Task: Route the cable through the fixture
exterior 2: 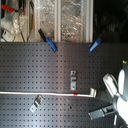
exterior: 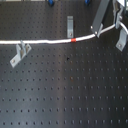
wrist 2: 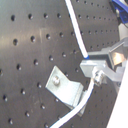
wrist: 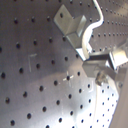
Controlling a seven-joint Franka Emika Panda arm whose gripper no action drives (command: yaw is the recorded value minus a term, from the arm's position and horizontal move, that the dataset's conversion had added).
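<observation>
One white cable with a single red band stretches across a dark perforated board, from the first exterior view's left edge toward the board's far right corner. Three small metal fixtures show in the first exterior view: one touching the cable near the left edge, one beyond the red band, and one at the right edge. One gripper has its fingers closed on the cable beside a bracket.
</observation>
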